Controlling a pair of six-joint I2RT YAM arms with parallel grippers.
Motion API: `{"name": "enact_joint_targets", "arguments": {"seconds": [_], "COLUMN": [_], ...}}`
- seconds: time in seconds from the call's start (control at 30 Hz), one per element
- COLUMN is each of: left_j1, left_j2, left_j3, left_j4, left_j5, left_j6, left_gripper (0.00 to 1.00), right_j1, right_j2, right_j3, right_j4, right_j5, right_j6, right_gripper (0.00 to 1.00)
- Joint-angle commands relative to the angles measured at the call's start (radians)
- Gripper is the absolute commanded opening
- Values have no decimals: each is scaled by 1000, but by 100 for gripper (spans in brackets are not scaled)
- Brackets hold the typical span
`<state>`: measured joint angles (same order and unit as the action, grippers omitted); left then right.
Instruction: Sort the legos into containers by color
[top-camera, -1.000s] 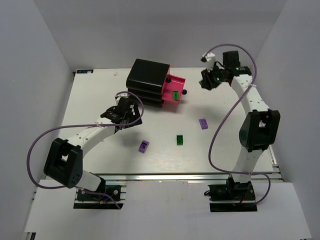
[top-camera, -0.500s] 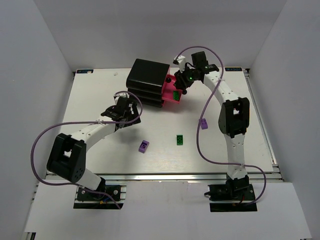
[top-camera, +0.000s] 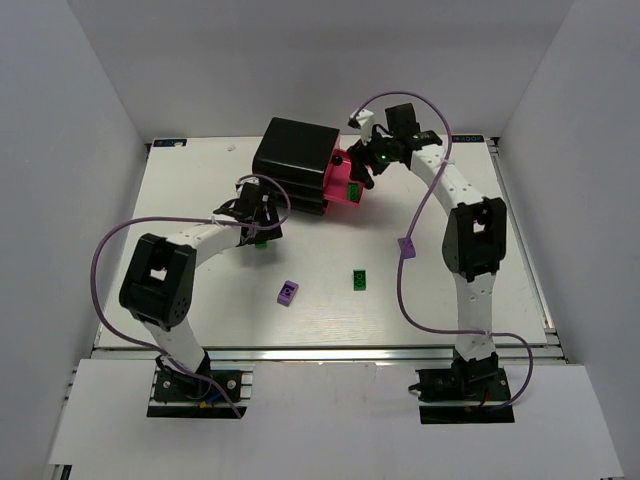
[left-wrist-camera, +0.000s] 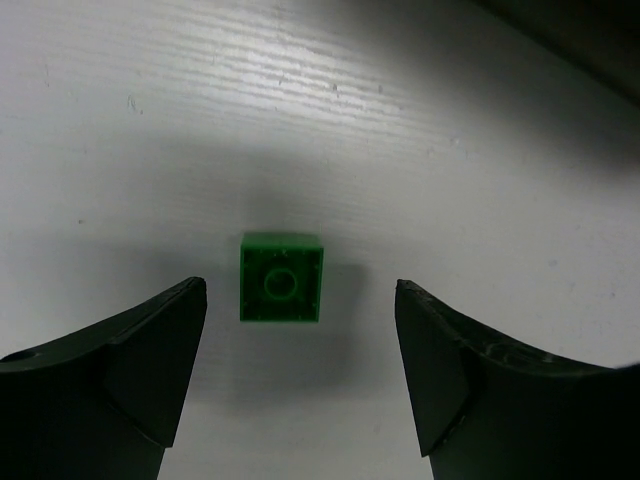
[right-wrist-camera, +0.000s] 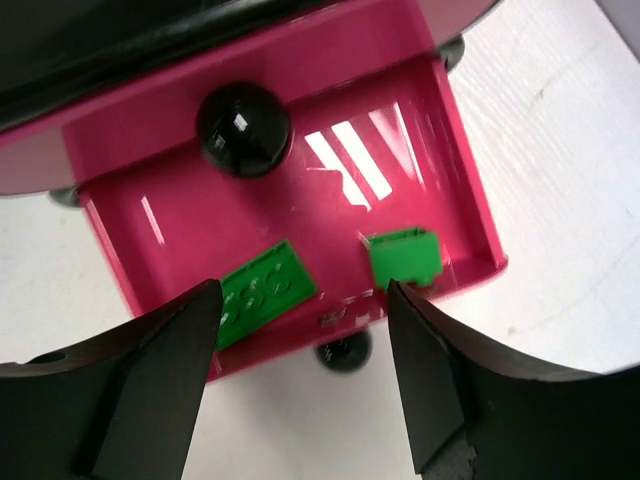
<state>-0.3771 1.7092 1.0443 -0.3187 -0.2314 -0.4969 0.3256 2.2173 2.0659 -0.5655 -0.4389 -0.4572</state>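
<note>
The black cabinet (top-camera: 292, 158) stands at the back with one pink drawer (top-camera: 337, 190) pulled out. My right gripper (top-camera: 360, 170) hovers over that drawer, open and empty. In the right wrist view the gripper (right-wrist-camera: 302, 300) is over the drawer (right-wrist-camera: 180, 230), which holds two green bricks (right-wrist-camera: 265, 292) (right-wrist-camera: 405, 255). My left gripper (top-camera: 256, 226) is open just above a green brick (top-camera: 260, 243) on the table. In the left wrist view this brick (left-wrist-camera: 282, 278) lies hollow side up between the spread fingers of the gripper (left-wrist-camera: 300, 300). A purple brick (top-camera: 288, 292), a green brick (top-camera: 359, 280) and another purple brick (top-camera: 406, 247) lie loose.
A shut pink drawer front with a black knob (right-wrist-camera: 243, 128) sits above the open drawer. Another knob (right-wrist-camera: 343, 352) sticks out at the open drawer's front. The right arm's purple cable (top-camera: 400, 290) hangs over the table. White walls enclose the table on three sides.
My right arm swung left from the back right to above the open drawer. My left gripper shifted slightly right, and a green brick now shows on the table under it.
</note>
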Motion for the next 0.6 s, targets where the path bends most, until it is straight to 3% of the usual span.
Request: {"name": "enact_joint_targets", "arguments": {"seconds": [0.0,0.13,0.3,0.57], "left_j1": [17,26,26,26], "left_j2": [33,73,81,21], "left_j3": [68,80,68,83], "left_j4": [9,12,7,4], "left_j5": [3,9,20,81], "left_j6": [43,49,46,57], "left_gripper": [84,73,47,17], "right_j1": [-20,-54,-100,-145], "right_j2": [-157,-261,-334,-398], "right_j3": [-80,-206,-273,-372], "right_j4": [55,91,96,95], "right_j5": [3,0,5,23], "right_j6": [40,60,97,101], "right_gripper": [72,72,72,69]}}
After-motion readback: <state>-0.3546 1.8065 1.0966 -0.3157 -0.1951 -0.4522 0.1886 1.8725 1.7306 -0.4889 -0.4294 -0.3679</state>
